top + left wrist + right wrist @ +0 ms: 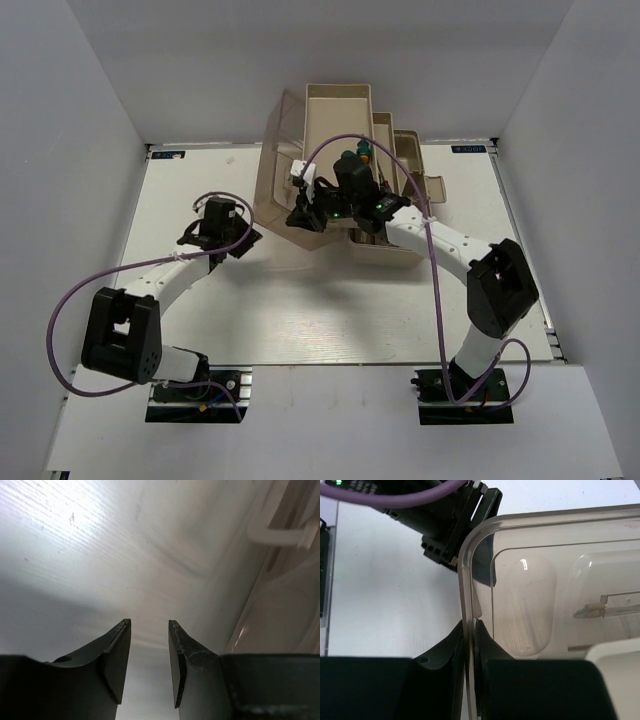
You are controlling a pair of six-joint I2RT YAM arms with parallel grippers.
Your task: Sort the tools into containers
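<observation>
The fold-out toolbox stands at the back centre with its beige trays stepped open. Its translucent brown lid hangs out to the left. My right gripper is shut on the lid's edge; in the right wrist view the thin lid wall runs between the fingers of this gripper. My left gripper hovers just left of the lid, open and empty, over bare table. The lid and its white handle show at the right there. A green object, perhaps a tool, sits by the trays; other tools are hidden.
The white table is walled by grey panels at the left, right and back. My left arm's black wrist with its purple cable sits close beyond the lid's corner. The right arm's forearm crosses in front of the toolbox.
</observation>
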